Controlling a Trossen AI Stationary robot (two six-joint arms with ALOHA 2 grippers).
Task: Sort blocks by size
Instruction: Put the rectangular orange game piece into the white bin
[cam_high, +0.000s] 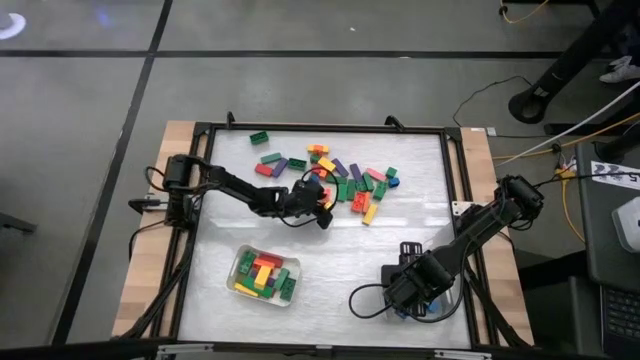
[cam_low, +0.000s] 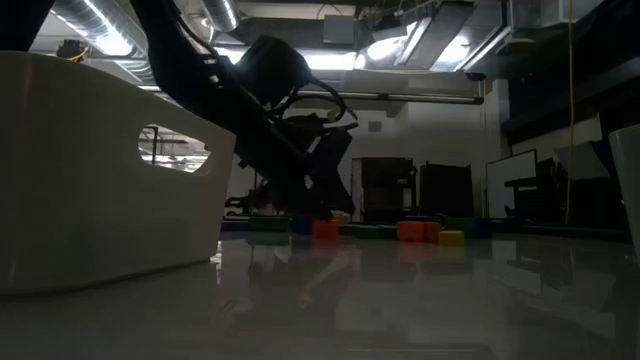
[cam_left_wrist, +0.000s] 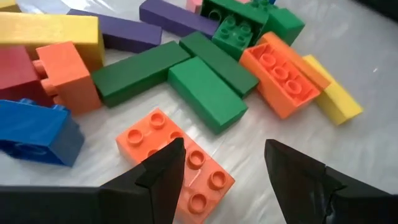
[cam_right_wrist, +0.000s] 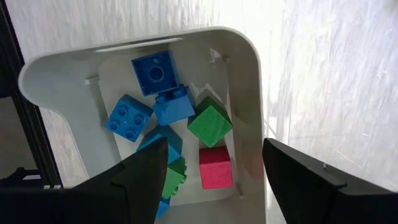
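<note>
A pile of studded blocks (cam_high: 345, 178) in green, orange, yellow, purple, red and blue lies on the white table, far of centre. My left gripper (cam_high: 321, 203) is open at the pile's near left edge. In the left wrist view (cam_left_wrist: 222, 169) its fingers stand over an orange eight-stud brick (cam_left_wrist: 199, 163) lying flat, studs up. My right gripper (cam_high: 410, 285) is open and empty over a white tray (cam_right_wrist: 245, 93) at the near right. That tray holds small blue, green and red blocks (cam_right_wrist: 208, 124).
A second pale tray (cam_high: 265, 275) with long yellow, red and green blocks stands near the table's front, left of centre; it fills the low view's left (cam_low: 100, 170). A green block (cam_high: 260, 137) lies apart at the far left. A black frame (cam_high: 320, 129) rims the table.
</note>
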